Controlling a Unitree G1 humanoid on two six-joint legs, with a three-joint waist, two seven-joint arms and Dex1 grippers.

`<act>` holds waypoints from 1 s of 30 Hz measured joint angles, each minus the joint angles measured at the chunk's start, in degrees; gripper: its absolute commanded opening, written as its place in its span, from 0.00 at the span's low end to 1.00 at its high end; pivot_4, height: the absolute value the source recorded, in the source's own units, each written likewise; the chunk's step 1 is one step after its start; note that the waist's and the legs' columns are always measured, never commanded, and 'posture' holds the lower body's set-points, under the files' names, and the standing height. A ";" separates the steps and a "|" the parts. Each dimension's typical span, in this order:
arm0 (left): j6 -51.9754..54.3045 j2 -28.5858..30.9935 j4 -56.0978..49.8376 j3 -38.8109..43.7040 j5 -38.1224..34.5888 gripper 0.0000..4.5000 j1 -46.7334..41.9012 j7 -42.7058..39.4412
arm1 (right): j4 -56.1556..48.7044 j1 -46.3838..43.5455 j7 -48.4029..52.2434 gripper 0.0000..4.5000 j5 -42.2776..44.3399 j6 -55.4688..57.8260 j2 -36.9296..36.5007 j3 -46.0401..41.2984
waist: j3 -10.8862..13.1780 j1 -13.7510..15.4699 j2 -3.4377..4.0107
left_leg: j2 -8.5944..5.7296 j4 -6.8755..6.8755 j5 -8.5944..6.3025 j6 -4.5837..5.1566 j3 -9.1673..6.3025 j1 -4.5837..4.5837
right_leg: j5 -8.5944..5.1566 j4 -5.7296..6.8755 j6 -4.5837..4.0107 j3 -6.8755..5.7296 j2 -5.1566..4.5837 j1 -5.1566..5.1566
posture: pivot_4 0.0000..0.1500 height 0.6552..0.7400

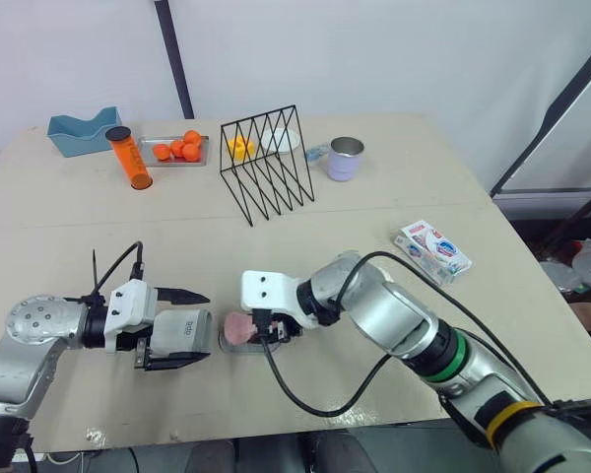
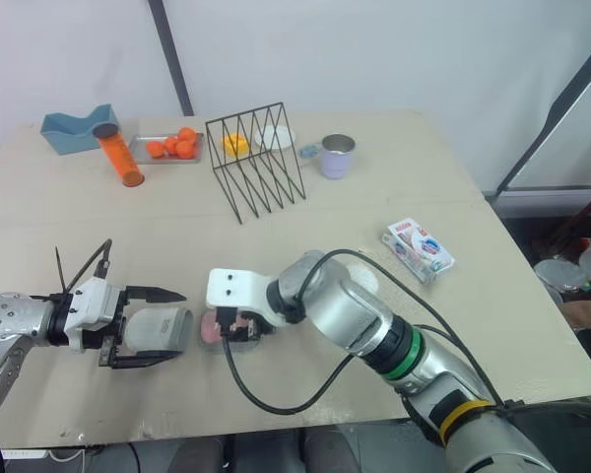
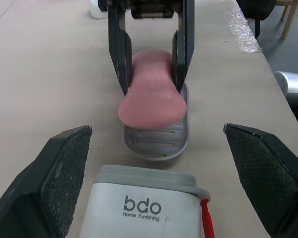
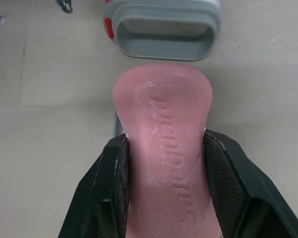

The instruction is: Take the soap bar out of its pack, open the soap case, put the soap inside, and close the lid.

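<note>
Two steps seemingly done: soap out, case apart, lid not yet on. Looked first over the table [image 1: 79,256], pale and wide, with the work at lower centre of the left eye view. Found the right gripper [image 4: 164,148] clenched on the rear half of the soap, pads flat against its long sides. Found the left gripper [image 1: 202,327] spread wide, fingers [image 3: 64,168] either side of the lid [image 3: 144,203] and clear of it. Saw the lid lying with its mouth toward the tray [image 3: 156,144], just beside it. Saw the soap [image 3: 151,96] poised over the tray, front end free; could not tell whether touching. Noted the pack [image 1: 431,248] well apart, at right of frame. Reckoned the bar stiff, light and waxy-slick: best gripped as now, across the long sides, never on the rounded end. Reckoned the lid hollow, light and apt to skid; best taken across its flat sides.
</note>
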 measured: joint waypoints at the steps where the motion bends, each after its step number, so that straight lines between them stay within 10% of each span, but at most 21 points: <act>1: 0.00 0.00 0.02 0.00 0.01 1.00 -0.15 0.00 | 0.00 0.00 -0.72 0.36 0.10 0.58 0.51 0.64 | 0.00 0.00 0.00 | 0.01 0.00 0.00 0.00 0.00 0.00 | 0.00 0.00 0.00 0.00 0.00 0.00 | 1.00 1.00; 17: 0.03 -0.01 -0.02 0.00 0.12 1.00 -0.35 0.44 | 0.03 0.03 -3.76 0.36 2.22 1.80 -0.12 2.66 | 0.00 0.00 -0.01 | 0.12 0.00 0.00 0.00 -0.01 0.00 | -0.01 0.00 -0.04 0.00 0.11 -0.02 | 1.00 1.00; 23: 0.03 -0.03 -0.02 -0.01 0.65 1.00 -0.33 0.55 | 0.35 -0.20 -4.34 0.95 2.73 1.40 0.18 3.16 | 0.00 0.00 -0.01 | 0.14 0.00 0.00 0.00 0.00 0.00 | -0.01 0.00 -0.04 0.00 0.14 -0.03 | 1.00 1.00; 30: 0.03 -0.09 -0.03 -0.01 1.06 1.00 -0.33 0.65 | 0.64 -0.64 -4.86 0.99 3.39 0.30 0.22 3.15 | -0.01 0.00 -0.01 | 0.15 -0.01 0.00 0.00 -0.01 0.00 | -0.01 0.00 -0.05 0.00 0.15 -0.04 | 1.00 1.00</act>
